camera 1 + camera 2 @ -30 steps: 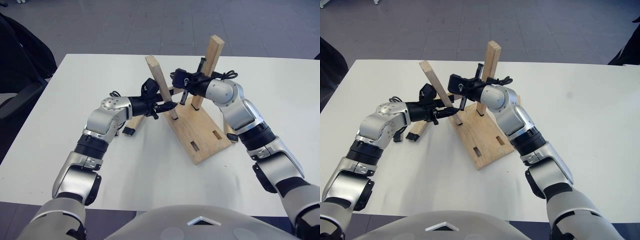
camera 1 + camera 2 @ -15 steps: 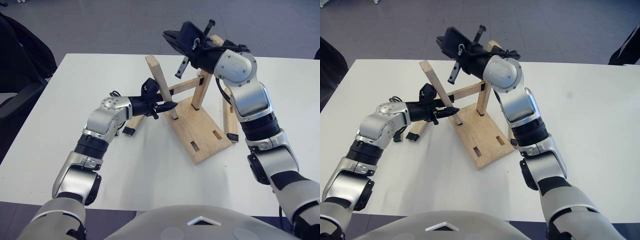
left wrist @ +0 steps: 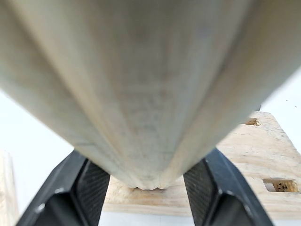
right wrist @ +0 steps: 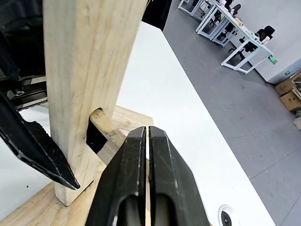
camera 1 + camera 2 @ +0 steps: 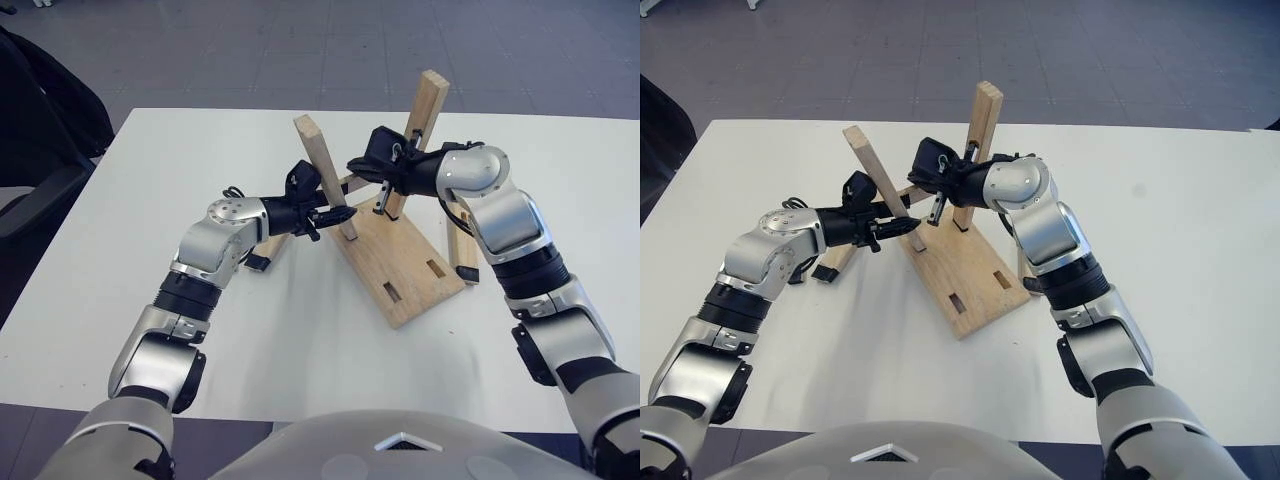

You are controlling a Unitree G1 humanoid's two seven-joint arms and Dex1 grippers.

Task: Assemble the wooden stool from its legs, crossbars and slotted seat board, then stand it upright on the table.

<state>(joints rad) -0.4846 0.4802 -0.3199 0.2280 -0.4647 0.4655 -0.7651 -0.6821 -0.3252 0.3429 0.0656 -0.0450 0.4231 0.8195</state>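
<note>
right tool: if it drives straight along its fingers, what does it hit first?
Most likely the crossbar, at the end slotted into the leg that the left tool holds. The shut right tool is close beside it, but depth is unclear.

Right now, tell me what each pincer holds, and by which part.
Left pincer clamps the leaning leg near its lower end, above the seat board. Right pincer is shut, holding nothing.
</note>
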